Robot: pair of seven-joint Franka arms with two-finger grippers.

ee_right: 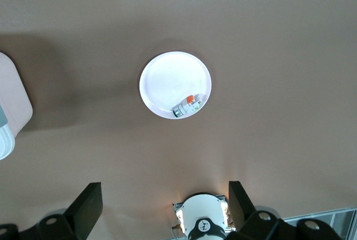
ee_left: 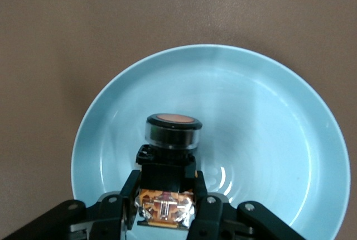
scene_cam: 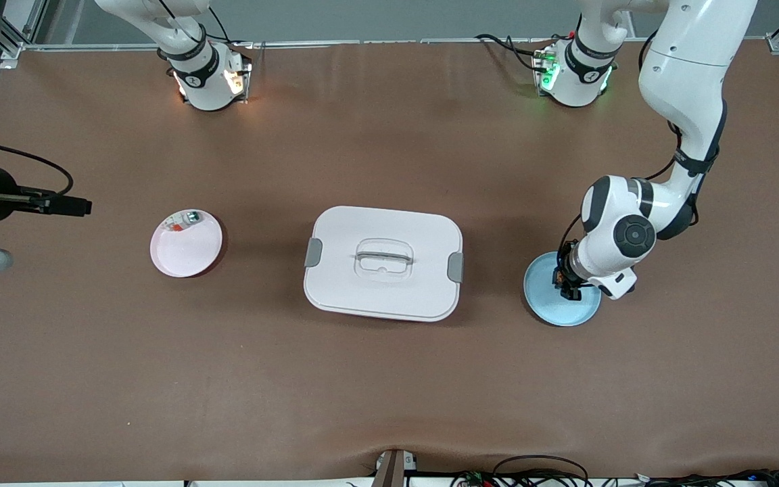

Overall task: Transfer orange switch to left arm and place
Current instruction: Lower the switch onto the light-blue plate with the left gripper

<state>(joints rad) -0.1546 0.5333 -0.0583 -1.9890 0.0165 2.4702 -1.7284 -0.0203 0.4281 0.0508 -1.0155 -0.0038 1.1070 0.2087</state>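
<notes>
The left gripper [ee_left: 166,209] is pinching the orange switch [ee_left: 172,148] over the blue plate [scene_cam: 544,306], seemingly just touching it, while the right gripper [ee_right: 162,206] is waiting, fingers spread, high above the white plate [ee_right: 167,81].

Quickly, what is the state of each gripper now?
Left gripper: shut on the orange switch, over the blue plate.
Right gripper: open, holding nothing.

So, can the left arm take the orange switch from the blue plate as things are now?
Probably yes. The left gripper is down in the blue plate, its fingers either side of the orange switch, and nothing lies between them. The box stands apart beside the plate, clear of it.
</notes>
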